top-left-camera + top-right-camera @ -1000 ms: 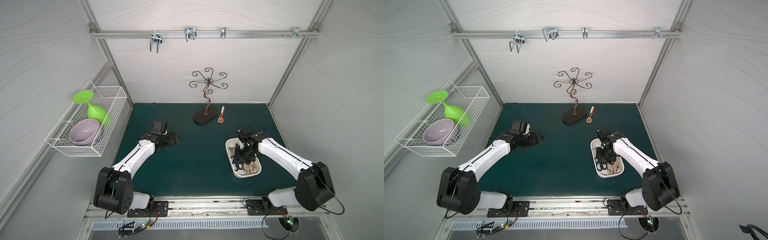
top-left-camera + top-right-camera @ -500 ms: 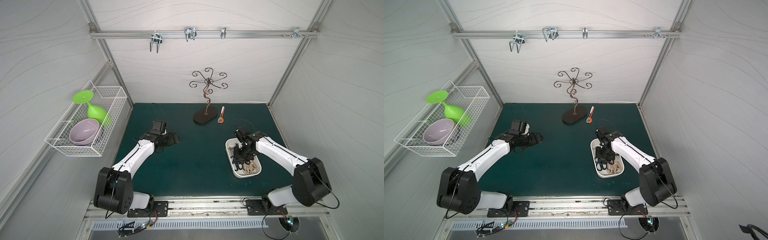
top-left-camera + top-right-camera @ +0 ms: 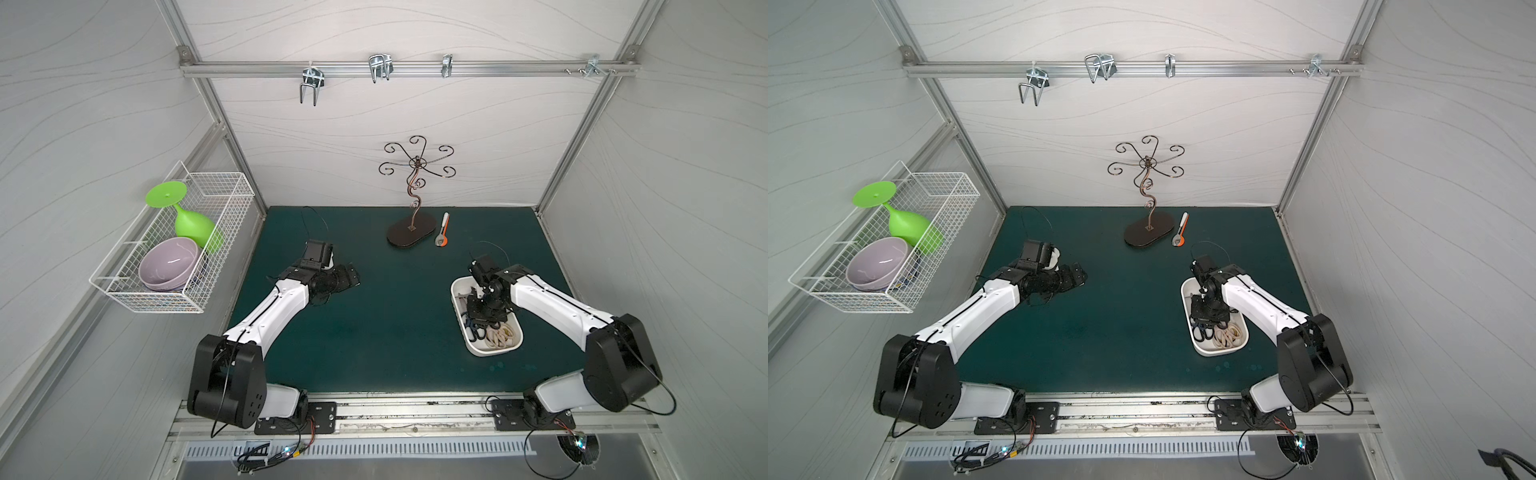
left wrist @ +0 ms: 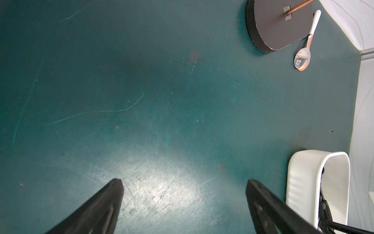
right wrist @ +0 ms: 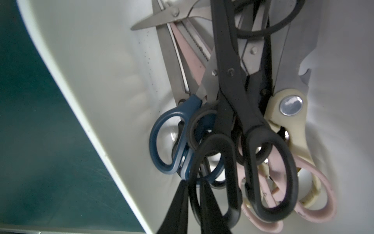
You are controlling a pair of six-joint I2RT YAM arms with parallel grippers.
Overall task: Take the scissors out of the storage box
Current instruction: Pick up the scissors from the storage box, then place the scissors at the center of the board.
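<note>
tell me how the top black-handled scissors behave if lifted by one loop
The black-handled scissors look rigid, all hard blades and handles. Their loops overlap the blue-handled pair and pink shears, so neighbours may snag. Held by one loop, they could swing or hinge open.

Left pincer [image 4: 183, 182] wide apart over green mat [image 4: 141, 81], storage box [image 4: 299, 182] near one finger

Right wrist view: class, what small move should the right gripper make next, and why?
Probably a short, slow lift straight up. The right gripper looks pinched on a handle loop of the black-handled scissors, which lie on top of the other pairs in the storage box; rising slowly should free them without snagging.
</note>
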